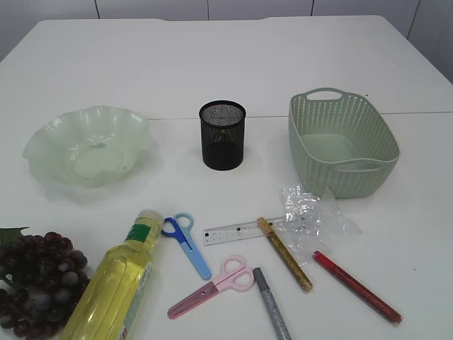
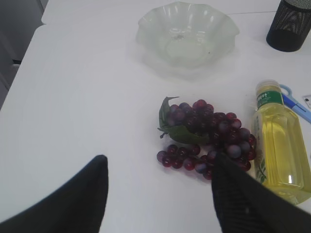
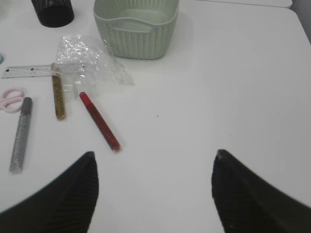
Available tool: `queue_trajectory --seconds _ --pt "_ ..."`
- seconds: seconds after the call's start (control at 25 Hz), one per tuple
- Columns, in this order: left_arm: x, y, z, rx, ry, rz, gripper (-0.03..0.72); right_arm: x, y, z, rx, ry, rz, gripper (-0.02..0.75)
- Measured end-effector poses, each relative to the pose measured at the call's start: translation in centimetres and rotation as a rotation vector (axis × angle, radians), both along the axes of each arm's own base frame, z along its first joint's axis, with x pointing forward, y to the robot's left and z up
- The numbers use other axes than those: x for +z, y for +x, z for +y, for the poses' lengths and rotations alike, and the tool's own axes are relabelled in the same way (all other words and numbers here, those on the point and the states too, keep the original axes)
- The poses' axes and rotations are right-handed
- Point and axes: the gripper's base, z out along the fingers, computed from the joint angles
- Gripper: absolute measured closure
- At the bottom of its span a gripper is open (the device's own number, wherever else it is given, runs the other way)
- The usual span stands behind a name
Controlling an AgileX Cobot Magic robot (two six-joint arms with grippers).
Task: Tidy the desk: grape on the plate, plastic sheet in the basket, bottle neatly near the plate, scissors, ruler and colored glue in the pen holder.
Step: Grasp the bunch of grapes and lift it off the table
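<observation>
A purple grape bunch [image 1: 39, 280] [image 2: 209, 133] lies at the front left beside a lying bottle of yellow liquid [image 1: 117, 283] [image 2: 281, 145]. The pale green plate [image 1: 88, 145] [image 2: 187, 29] is behind them. The black mesh pen holder [image 1: 222, 134] stands mid-table, the green basket [image 1: 343, 142] [image 3: 136, 26] to its right. Blue scissors [image 1: 187, 244], pink scissors [image 1: 212, 287], a clear ruler [image 1: 233, 232], gold [image 1: 284, 255], silver [image 1: 271, 304] and red [image 1: 357, 287] [image 3: 99, 121] glue tubes and a crumpled plastic sheet [image 1: 311, 216] [image 3: 87, 58] lie in front. My left gripper [image 2: 158, 162] is open in the air near the grapes. My right gripper [image 3: 153, 160] is open over bare table.
The white table has a seam across its middle behind the plate and basket. Neither arm shows in the exterior view. The bottle [image 1: 117, 283] and grapes lie close to the front edge.
</observation>
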Motion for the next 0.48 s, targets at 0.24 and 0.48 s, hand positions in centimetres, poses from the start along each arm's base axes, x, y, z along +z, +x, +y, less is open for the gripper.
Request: queue_trajectory --seconds 0.24,0.48 --pt "0.0 0.0 0.0 0.0 0.0 0.0 0.201 0.0 0.0 0.0 0.0 0.0 0.0 0.206" --pt "0.0 0.0 0.0 0.0 0.0 0.0 0.201 0.0 0.0 0.0 0.0 0.0 0.0 0.206"
